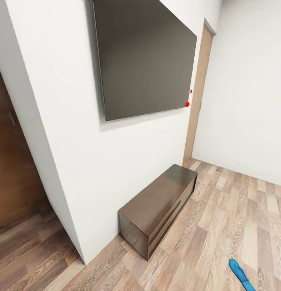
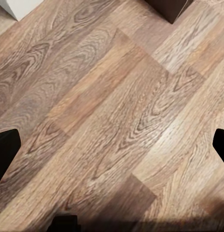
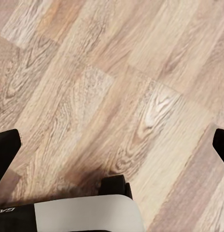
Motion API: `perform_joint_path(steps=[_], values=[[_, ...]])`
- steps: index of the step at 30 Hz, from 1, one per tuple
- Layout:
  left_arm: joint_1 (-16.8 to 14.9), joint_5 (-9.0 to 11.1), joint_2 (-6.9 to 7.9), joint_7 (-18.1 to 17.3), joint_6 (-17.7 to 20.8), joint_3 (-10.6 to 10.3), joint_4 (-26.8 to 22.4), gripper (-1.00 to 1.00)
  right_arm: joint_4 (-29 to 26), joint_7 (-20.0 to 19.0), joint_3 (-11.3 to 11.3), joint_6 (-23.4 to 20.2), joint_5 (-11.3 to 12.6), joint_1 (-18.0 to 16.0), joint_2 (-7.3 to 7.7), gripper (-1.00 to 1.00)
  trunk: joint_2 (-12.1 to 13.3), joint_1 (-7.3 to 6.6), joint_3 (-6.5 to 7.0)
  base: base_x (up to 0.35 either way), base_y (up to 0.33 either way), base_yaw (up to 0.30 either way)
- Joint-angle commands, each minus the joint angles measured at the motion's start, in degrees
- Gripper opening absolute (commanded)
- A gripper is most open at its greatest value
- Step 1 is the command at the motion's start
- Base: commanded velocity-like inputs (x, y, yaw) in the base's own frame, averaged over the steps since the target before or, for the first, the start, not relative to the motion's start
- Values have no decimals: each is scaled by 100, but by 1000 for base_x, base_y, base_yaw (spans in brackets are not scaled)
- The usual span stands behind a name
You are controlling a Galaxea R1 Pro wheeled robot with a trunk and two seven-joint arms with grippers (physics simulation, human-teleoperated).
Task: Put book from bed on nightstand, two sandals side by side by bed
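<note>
The robot is in transit; one flat bright blue sandal (image 1: 240, 274) lies on the wood-plank floor (image 1: 221, 226). Both claws, left (image 2: 112, 145) and right (image 3: 112, 145), hang spread apart, empty; next, approach it.

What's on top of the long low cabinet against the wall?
Nothing rests on the long low cabinet; its top is bare and glossy. A dark panel hangs on the wall above. Its inside is closed from view.
</note>
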State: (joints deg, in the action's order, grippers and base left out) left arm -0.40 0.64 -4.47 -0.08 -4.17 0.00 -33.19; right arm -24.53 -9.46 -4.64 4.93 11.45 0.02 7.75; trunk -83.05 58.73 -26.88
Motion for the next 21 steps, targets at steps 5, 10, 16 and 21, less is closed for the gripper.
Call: perform_joint_path(steps=[5, 10, 16, 21], values=[[-4, 7, -1, -1, -14, 0, 5, 100, 23, -48, -20, 8, 54, 2, -1, 100, -3, 0, -5, 0, 0, 290], [-4, 8, -1, -1, -15, 0, 5, 100, 26, -47, -19, 8, 51, 4, -1, 100, -3, 0, -5, 0, 0, 290], [-4, 6, -1, -1, -17, 0, 5, 100, 27, -47, -21, 8, 51, 3, -1, 100, -3, 0, -5, 0, 0, 290], [-4, 6, -1, -1, -17, 0, 5, 100, 27, -47, -20, 8, 51, 1, -1, 100, -3, 0, -5, 0, 0, 290]])
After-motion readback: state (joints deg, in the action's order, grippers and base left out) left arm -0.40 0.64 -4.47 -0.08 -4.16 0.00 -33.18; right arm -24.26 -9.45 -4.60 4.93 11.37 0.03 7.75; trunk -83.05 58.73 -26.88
